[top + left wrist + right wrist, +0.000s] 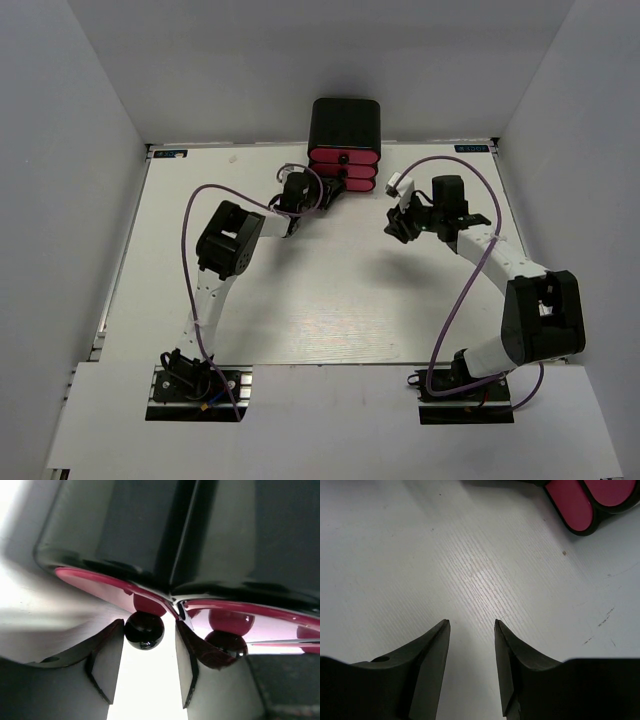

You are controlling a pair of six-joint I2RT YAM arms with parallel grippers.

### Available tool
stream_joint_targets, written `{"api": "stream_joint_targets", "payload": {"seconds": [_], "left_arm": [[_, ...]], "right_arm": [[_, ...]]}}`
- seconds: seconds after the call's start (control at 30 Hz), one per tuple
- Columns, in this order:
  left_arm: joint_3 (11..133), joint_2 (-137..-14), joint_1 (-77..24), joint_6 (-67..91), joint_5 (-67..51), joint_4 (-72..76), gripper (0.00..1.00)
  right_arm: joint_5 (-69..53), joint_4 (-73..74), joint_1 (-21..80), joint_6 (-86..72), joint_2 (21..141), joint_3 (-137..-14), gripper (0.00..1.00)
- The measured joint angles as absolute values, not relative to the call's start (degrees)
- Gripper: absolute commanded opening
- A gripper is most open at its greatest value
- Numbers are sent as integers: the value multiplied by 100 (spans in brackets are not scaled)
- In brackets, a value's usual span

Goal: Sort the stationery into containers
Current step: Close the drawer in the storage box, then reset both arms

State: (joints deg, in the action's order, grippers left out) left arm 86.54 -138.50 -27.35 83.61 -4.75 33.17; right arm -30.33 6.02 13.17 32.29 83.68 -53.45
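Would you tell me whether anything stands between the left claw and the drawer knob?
Nothing visible does: the black knob sits right at the left claw's tips, with the pink drawer front just behind it.

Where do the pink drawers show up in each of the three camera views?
Top external: pink drawers, top centre, far edge of the table.
Left wrist: the drawers close up across the middle, a black knob in front.
Right wrist: the drawers in the top right corner, cropped.
Shared landmark: the black cabinet framing the pink fronts.
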Motion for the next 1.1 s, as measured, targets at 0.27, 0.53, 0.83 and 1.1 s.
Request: {"api": "stream_joint_targets", "payload": {"seconds": [0.27,0.53,0.83,1.1], "left_arm": [[8643,-13850,-2738,8394,-473,3382,59],[7183,-13312,-2731,8420,-617,4136,58],[5693,-11963,-2705,7743,-1107,4316,58],[4665,-10086,-2705,6117,-1470,2762,66]], "right_arm": [[-3024,602,1297,3256,8359,-5336,47],[-3020,620,1273,3301,8252,-5148,47],[-3006,631,1271,3339,7979,-4847,53],[-2862,602,1264,3159,7498,-4499,90]]}}
